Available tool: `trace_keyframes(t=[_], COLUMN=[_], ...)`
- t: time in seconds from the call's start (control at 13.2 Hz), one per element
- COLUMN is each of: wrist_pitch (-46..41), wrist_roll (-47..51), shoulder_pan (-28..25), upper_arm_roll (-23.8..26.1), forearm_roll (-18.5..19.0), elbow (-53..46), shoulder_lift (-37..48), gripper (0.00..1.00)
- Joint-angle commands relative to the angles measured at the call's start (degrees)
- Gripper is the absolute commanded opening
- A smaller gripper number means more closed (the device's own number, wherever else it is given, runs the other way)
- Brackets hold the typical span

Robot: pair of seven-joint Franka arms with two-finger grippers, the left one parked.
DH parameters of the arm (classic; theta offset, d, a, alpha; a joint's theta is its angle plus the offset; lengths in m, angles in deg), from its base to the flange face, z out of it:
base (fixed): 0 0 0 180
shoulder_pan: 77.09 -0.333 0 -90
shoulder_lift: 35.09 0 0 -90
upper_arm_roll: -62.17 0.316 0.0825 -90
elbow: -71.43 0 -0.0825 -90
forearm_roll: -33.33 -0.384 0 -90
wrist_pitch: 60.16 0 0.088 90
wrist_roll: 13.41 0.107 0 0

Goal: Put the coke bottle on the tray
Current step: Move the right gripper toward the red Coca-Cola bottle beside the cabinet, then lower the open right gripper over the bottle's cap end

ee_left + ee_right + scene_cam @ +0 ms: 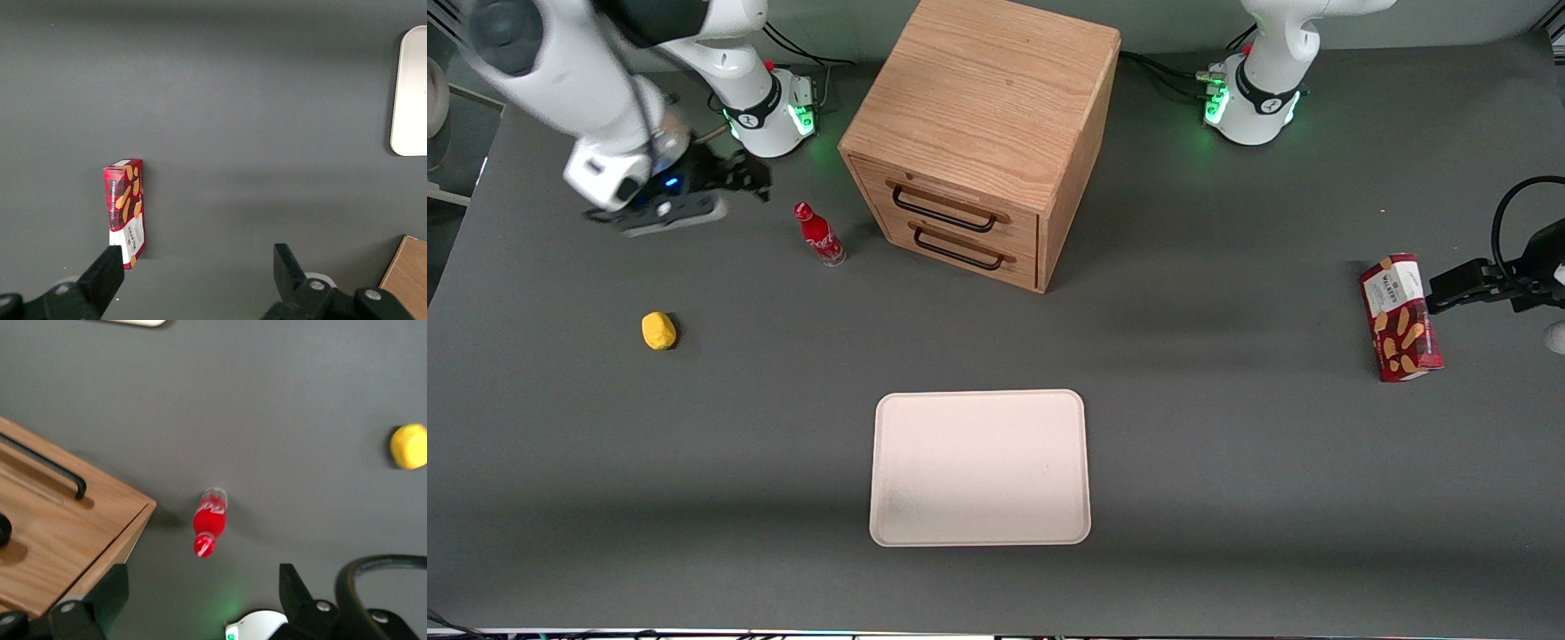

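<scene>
The coke bottle [819,235] [209,520] is a small red bottle with a red cap, standing upright on the dark table beside the wooden drawer cabinet [978,133]. My right gripper [749,179] [203,580] hovers above the table, a short way from the bottle toward the working arm's end. It is open, its fingers spread wide, and nothing is between them. The cream-white tray [978,467] lies flat, nearer to the front camera than the cabinet and the bottle, with nothing on it.
A yellow lump [658,330] [409,446] lies on the table, nearer the front camera than the gripper. The cabinet [60,540] has two drawers with dark handles. A red biscuit box [1400,317] [125,207] lies toward the parked arm's end.
</scene>
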Motion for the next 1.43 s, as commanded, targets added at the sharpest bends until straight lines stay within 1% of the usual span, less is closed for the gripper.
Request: trace_keyframes(t=[0.0, 0.08, 0.23, 0.3, 0.38, 0.6, 0.75, 0.83, 1.36], wrist_pitch=[6.4, 8.4, 10.4, 10.9, 12.3, 14.1, 14.5, 14.9, 22.8], wrist_roll=[1.2, 1.3, 1.4, 1.4, 1.4, 1.5, 1.5, 1.5, 4.1], shoulder_pan=[0.4, 0.4, 0.4, 0.4, 0.5, 1.1, 2.0, 2.1, 1.9], upper_arm_roll=[3.7, 4.7, 6.5, 6.6, 6.7, 6.6, 6.6, 6.6, 7.1], forearm_roll=[-3.3, -4.8, -5.7, -7.1, -7.7, -7.8, -9.2, -9.2, -9.3], elbow=[13.2, 16.4, 19.5, 20.7, 22.0, 23.5, 23.7, 23.9, 26.3], shoulder_lift=[10.3, 11.9, 13.3, 13.3, 13.3, 12.3, 11.5, 11.4, 6.5], gripper=[1.00, 1.00, 1.00, 1.00, 1.00, 1.00, 1.00, 1.00, 1.00])
